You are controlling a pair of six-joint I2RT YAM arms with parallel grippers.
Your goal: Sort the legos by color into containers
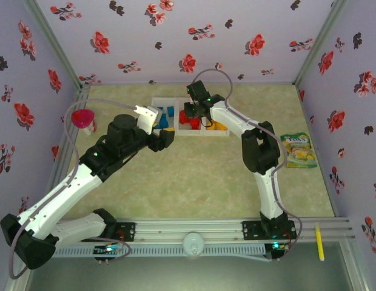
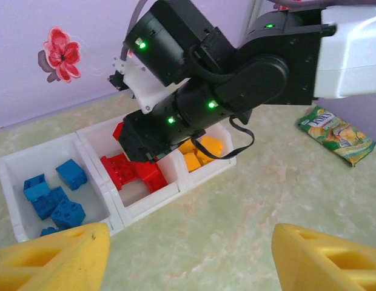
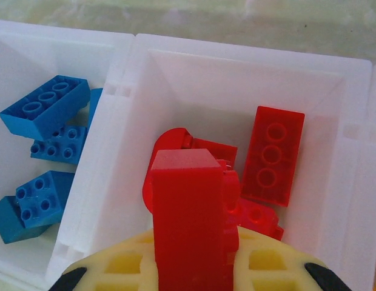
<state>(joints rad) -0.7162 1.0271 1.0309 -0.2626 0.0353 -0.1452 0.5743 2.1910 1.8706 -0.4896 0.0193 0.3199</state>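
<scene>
Status, all referenced to the red bin (image 3: 236, 79), the middle of three joined white bins.

- My right gripper (image 3: 194, 264) is clamped on one red brick (image 3: 191, 212). The brick stands on end, directly above the red bin and over its near side. Not yet released.
- In the red bin under it: several red bricks (image 2: 130, 173), one of them lying flat, hollow underside up, at the far right.
- Blue bin (image 2: 12, 176), touching the red bin on its left: blue bricks (image 2: 54, 197) only, five or so.
- Yellow bin (image 2: 227, 160), touching the red bin on its right: yellow bricks (image 2: 200, 151). My right arm covers part of it, so I can't count them.
- My left gripper (image 2: 188, 267) hangs near the red bin, out in front of it, with its fingers spread and nothing between them.
- Table (image 1: 206, 182) around the red bin: I can't spot a loose brick. A snack packet (image 1: 297, 150) lies well to the right; it isn't a lego.

My read is that sorting is nearly done and no colours are mixed in what I can see. What's left is to open the right gripper so the brick drops into the red bin, then check the spots my arms hide.
</scene>
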